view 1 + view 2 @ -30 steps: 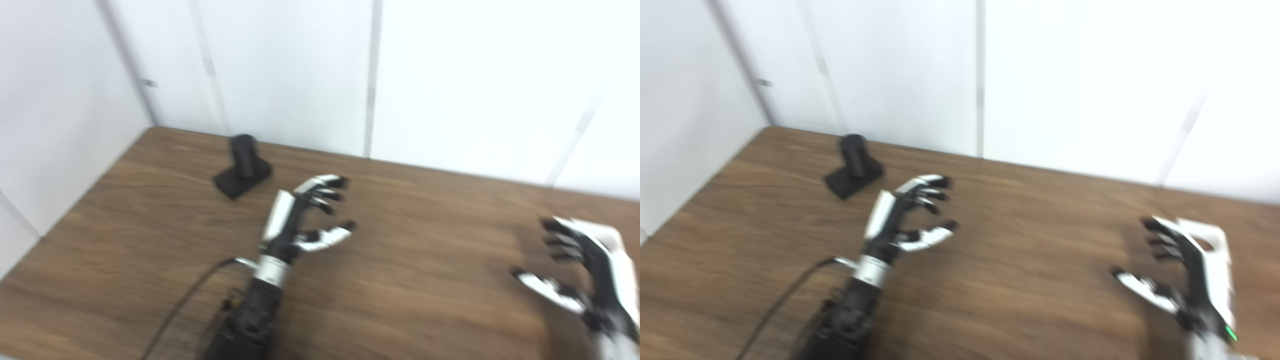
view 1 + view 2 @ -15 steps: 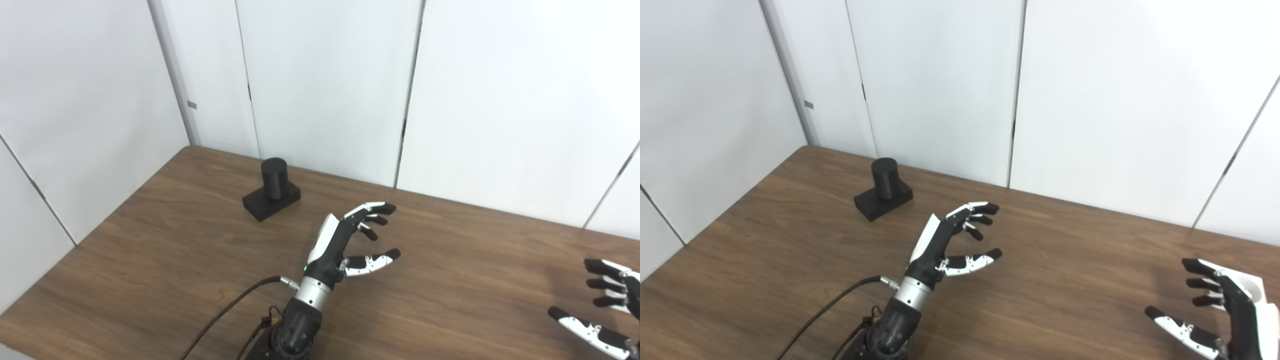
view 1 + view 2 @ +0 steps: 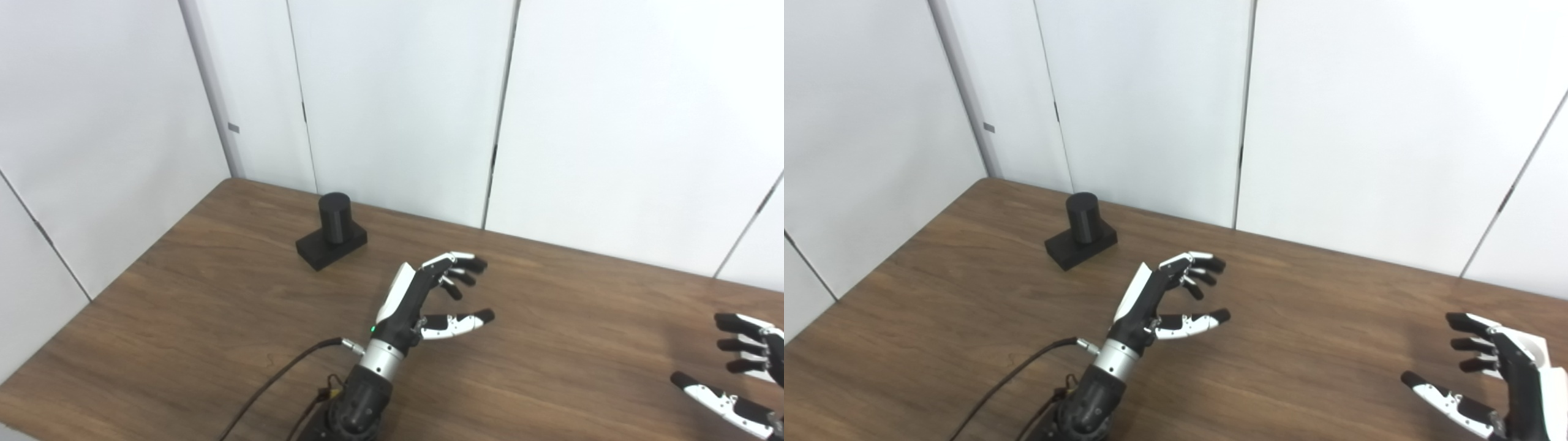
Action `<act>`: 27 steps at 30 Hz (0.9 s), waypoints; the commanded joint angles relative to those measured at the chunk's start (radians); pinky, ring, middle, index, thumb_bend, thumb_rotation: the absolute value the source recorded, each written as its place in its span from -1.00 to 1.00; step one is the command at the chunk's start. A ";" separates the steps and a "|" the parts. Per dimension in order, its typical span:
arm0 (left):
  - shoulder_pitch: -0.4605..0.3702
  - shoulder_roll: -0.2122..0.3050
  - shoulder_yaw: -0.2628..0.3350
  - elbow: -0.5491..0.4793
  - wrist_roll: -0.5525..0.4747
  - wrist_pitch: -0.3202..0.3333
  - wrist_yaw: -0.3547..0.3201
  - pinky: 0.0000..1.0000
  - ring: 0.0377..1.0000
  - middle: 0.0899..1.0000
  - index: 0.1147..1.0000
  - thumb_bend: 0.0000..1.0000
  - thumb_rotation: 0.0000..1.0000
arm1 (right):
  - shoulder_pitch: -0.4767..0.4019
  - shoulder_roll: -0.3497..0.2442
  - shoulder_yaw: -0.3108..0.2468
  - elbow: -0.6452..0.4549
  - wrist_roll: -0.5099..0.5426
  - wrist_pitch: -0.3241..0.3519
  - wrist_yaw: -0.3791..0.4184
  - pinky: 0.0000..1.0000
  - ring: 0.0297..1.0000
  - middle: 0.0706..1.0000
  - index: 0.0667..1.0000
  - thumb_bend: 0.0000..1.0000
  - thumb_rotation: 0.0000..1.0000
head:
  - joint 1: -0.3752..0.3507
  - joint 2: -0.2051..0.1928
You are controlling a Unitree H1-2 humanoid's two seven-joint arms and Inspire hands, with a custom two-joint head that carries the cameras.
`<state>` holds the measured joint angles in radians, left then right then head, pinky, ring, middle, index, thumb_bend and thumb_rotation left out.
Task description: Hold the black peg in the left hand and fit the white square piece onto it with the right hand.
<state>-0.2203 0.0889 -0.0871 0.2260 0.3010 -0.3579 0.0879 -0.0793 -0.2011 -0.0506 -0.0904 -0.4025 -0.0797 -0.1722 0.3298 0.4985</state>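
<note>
The black peg (image 3: 1082, 211) is a short upright cylinder on a flat black base (image 3: 1081, 244), standing at the table's back left. My left hand (image 3: 1167, 299) is open and empty in the middle of the table, to the right of the peg and nearer me, apart from it. My right hand (image 3: 1488, 380) is open at the lower right edge, fingers spread. A white piece (image 3: 1532, 347) shows just behind its fingers, mostly hidden; I cannot tell whether the hand touches it.
The wooden table (image 3: 1304, 343) meets white wall panels (image 3: 1151, 110) at the back and left. A black cable (image 3: 1010, 380) runs from my left wrist toward the front edge.
The camera swung and settled, shifting the whole picture; the first frames are blurred. Both hands stay open; the left hand's fingers have dipped slightly. The peg has not moved.
</note>
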 commanded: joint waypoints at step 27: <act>-0.123 0.247 0.191 -0.204 -0.012 0.193 -0.043 0.31 0.53 0.60 0.57 0.56 -0.82 | -0.023 -0.018 -0.016 -0.050 0.014 0.000 0.028 -0.01 0.23 0.34 0.29 0.25 -1.00 | 0.029 0.005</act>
<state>-0.2897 0.3101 0.0896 0.0567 0.2967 -0.1589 0.0223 -0.0785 -0.2060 -0.0561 -0.0987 -0.3950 -0.0648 -0.1413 0.3574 0.5031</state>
